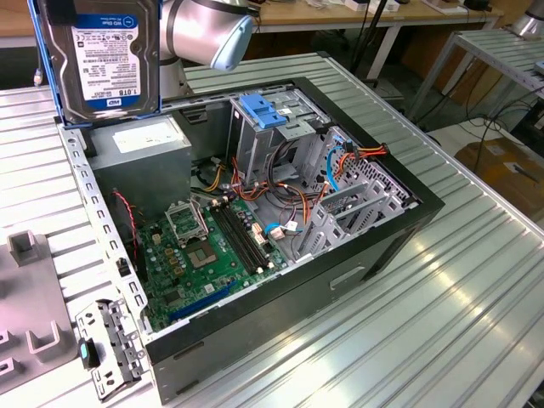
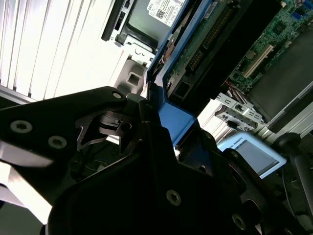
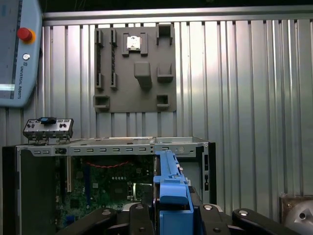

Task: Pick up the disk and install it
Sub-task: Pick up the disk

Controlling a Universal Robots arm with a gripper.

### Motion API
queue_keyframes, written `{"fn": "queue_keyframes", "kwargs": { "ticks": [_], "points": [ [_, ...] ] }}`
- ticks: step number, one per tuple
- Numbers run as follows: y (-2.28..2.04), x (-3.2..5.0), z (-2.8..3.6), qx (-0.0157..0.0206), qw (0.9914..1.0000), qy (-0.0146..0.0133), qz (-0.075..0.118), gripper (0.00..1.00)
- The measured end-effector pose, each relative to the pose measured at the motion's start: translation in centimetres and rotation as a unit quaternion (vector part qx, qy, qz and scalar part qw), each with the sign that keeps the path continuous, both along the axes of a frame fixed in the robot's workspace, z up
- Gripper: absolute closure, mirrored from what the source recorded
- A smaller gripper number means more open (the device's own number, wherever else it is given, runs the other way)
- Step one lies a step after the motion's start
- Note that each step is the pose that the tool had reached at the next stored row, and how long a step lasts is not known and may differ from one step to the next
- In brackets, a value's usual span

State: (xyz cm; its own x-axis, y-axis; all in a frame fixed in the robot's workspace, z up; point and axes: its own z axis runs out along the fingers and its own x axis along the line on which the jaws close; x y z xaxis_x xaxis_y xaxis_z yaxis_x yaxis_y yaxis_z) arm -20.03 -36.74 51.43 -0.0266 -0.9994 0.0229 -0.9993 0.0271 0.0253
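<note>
Above the ribbed metal table (image 1: 459,323), the disk (image 1: 106,59) hangs upright, label showing, by the power-supply (image 1: 140,144) end of the open computer case (image 1: 340,272). The gripper (image 3: 171,211) is clamped on its blue-railed edge. A clean install likely means squaring the rails to the drive cage (image 1: 263,140) and clearing the cables (image 1: 289,191).

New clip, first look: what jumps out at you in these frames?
The disk stands out first, held upright at the exterior view's upper left, label facing the camera, above the open computer case. Inside the case, the green motherboard and the blue latch atop the metal drive cage catch the eye. In the first wrist view the gripper is shut on the disk's blue edge.
</note>
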Motion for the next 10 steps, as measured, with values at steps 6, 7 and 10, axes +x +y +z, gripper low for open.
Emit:
{"fn": "queue_keyframes", "kwargs": {
  "ticks": [6, 7, 10],
  "points": [
    [0.0, 0.03, 0.0, 0.0, 1.0, 0.0, 0.0, 0.63],
    [0.0, 0.03, 0.0, 0.0, 1.0, 0.0, 0.0, 0.63],
    [0.0, 0.04, 0.0, 0.0, 1.0, 0.0, 0.0, 0.63]
  ]
}}
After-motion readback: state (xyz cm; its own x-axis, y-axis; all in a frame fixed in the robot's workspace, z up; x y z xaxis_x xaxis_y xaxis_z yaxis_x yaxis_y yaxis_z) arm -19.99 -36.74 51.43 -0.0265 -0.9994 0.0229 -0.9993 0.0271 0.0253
